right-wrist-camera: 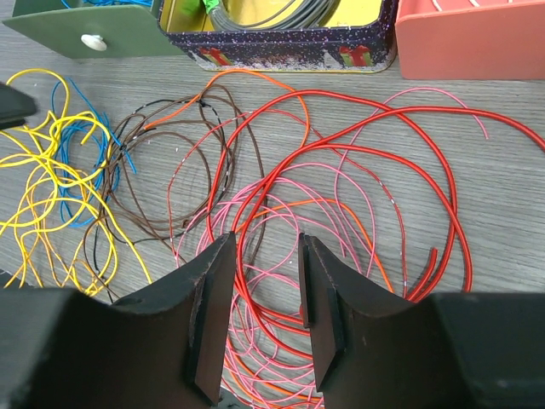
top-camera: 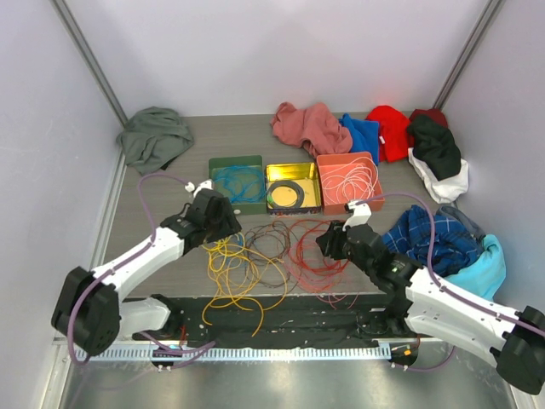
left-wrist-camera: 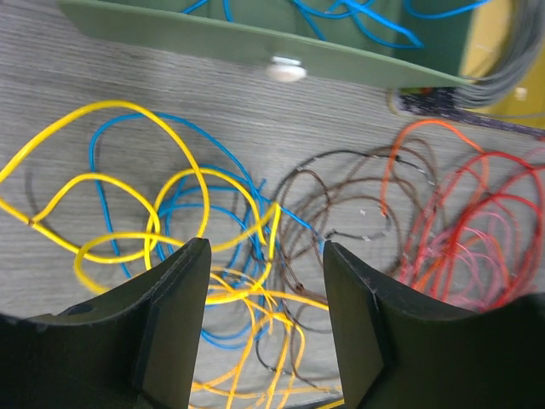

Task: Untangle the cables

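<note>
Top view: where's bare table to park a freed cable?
Back strip behind the green tin, between grey-green cloth and pink cloth. Narrow left edge in front of that cloth. Crowded: cables fill the centre; clothes cover the right.

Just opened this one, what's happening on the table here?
Two robot arms are working on a tangle of cables lying loose on the table. The left gripper hangs low over the yellow and blue loops, jaws apart with wires showing between them. The right gripper sits over the red and pink loops, jaws also apart. Neither is clearly gripping a wire, and the colours are interlaced.
</note>
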`<state>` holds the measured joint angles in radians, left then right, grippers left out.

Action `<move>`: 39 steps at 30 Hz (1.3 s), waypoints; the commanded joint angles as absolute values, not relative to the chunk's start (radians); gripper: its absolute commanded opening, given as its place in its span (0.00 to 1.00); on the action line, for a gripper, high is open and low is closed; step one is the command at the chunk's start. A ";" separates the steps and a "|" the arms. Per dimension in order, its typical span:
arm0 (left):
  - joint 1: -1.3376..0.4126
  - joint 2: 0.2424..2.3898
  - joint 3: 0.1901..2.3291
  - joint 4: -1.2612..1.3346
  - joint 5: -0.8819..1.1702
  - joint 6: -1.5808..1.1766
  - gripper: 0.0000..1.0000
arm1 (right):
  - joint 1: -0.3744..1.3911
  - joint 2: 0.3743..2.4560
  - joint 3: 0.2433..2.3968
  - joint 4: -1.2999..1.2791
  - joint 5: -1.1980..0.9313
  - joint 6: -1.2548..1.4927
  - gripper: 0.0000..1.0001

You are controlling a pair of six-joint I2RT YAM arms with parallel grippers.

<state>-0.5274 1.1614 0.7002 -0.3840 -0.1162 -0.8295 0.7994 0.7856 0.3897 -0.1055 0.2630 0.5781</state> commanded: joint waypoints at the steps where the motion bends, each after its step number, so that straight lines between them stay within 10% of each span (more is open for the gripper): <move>1: -0.528 1.250 0.715 -0.292 -0.163 -0.850 0.59 | 0.805 0.759 0.419 -0.092 0.270 0.584 0.43; 14: -0.526 1.423 0.676 -0.118 -0.212 -0.959 0.55 | 0.805 0.730 0.396 -0.098 0.259 0.584 0.43; 21: -0.528 1.488 0.693 -0.110 -0.180 -0.976 0.16 | 0.805 0.695 0.384 -0.124 0.268 0.578 0.43; 27: -0.538 1.225 0.673 -0.199 -0.230 -0.940 0.00 | 0.805 0.673 0.373 -0.132 0.267 0.584 0.43; 39: -0.574 0.815 0.865 -0.351 -0.192 -0.762 0.00 | 0.808 0.739 0.408 -0.045 0.193 0.591 0.42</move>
<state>-0.5674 0.8471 0.7845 -0.3126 -0.2321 -0.8436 0.7994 0.7326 0.3664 -0.1200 0.2371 0.5823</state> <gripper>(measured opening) 0.012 0.427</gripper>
